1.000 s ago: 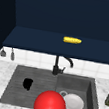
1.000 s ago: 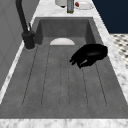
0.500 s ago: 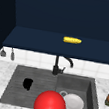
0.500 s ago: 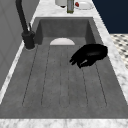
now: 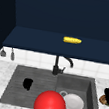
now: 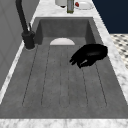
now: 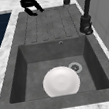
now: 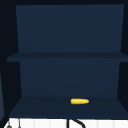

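Observation:
My left hand [image 5: 27,83] hovers over the ribbed drainboard [image 5: 17,90] left of the basin, fingers loosely bent downward and holding nothing. It appears as the hand [image 6: 88,55] in the left side view and the hand [image 7: 30,5] near the drainboard's far edge in the right side view. My right hand [image 5: 108,93] is at the picture's right edge over the counter, next to a small brown thing [image 5: 103,99]. A white plate [image 5: 73,102] [image 7: 61,81] lies in the basin beside the drain [image 7: 74,67]. A red ball [image 5: 50,105] shows at the sink's front edge.
A black faucet [image 5: 56,66] [image 7: 86,22] stands behind the sink. A yellow corn cob [image 5: 72,40] [image 8: 79,101] lies on the cabinet's bottom shelf. A bottle [image 6: 70,6], a white cup [image 6: 60,2] and a dish with something red [image 6: 83,4] stand on the far counter.

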Robot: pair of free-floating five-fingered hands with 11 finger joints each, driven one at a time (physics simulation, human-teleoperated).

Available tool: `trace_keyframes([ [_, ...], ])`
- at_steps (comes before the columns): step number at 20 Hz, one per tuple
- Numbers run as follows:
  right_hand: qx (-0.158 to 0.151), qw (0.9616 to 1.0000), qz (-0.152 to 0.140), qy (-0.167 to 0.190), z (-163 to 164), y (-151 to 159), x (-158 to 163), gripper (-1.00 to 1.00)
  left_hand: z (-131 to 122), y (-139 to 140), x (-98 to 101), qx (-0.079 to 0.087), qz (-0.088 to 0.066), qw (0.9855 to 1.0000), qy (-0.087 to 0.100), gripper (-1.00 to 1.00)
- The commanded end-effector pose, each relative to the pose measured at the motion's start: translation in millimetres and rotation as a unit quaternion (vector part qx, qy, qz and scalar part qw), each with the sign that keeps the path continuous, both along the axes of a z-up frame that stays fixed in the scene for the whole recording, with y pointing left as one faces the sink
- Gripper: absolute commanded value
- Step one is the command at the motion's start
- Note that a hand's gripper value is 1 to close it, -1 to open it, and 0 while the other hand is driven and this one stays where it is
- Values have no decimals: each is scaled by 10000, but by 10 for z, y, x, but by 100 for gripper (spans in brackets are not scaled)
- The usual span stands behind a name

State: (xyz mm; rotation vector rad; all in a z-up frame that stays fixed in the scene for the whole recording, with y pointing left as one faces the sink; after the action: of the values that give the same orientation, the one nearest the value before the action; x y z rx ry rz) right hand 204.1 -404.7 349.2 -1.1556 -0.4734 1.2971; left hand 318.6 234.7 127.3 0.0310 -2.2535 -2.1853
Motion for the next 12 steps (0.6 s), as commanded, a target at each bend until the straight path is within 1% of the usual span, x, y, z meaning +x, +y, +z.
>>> trace_keyframes([
  [1,-11,9997,-230,88,0,221,64,100,0,0,0,0,0,10000,0,0],
  [4,-3,9993,-350,151,-17,343,138,100,0,0,0,0,0,10000,0,0],
  [9,9,9990,-362,254,-44,567,297,100,0,0,0,0,0,10000,0,0],
  [12,-4,9990,-353,290,-66,679,462,100,0,0,0,0,0,10000,0,0],
])
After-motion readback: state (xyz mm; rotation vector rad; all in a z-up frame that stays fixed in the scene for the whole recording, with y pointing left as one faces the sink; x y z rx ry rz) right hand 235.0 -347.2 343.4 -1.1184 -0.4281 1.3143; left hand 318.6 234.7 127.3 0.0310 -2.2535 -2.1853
